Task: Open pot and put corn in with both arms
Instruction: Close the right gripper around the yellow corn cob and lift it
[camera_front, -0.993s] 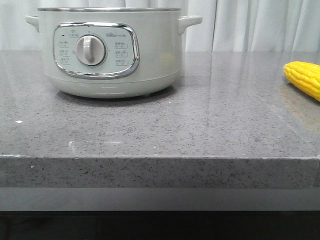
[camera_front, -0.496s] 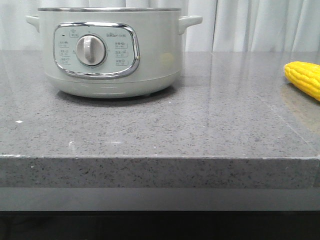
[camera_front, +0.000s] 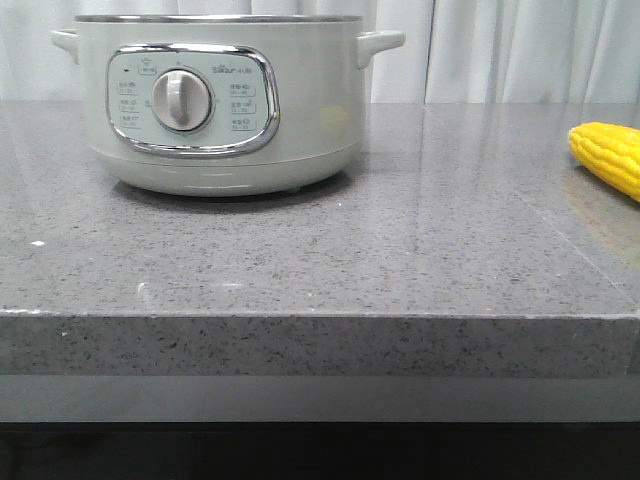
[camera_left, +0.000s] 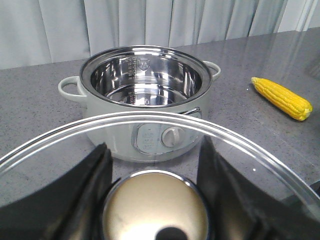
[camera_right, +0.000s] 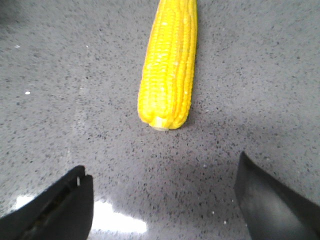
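The pot (camera_front: 220, 110) stands at the back left of the grey stone counter, and no gripper shows in the front view. In the left wrist view the pot (camera_left: 150, 80) is open, its steel inside bare. My left gripper (camera_left: 155, 147) is shut on the round knob (camera_left: 156, 207) of the glass lid (camera_left: 150, 117) and holds the lid up, short of the pot. The corn (camera_front: 608, 155) lies at the counter's right edge and also shows in the left wrist view (camera_left: 282, 97). My right gripper (camera_right: 161, 167) is open just short of the corn's (camera_right: 167, 65) blunt end, not touching it.
The counter's front edge (camera_front: 320, 318) runs across the front view. White curtains (camera_front: 500, 50) hang behind the counter. The pot's control panel with its dial (camera_front: 182, 100) faces the front.
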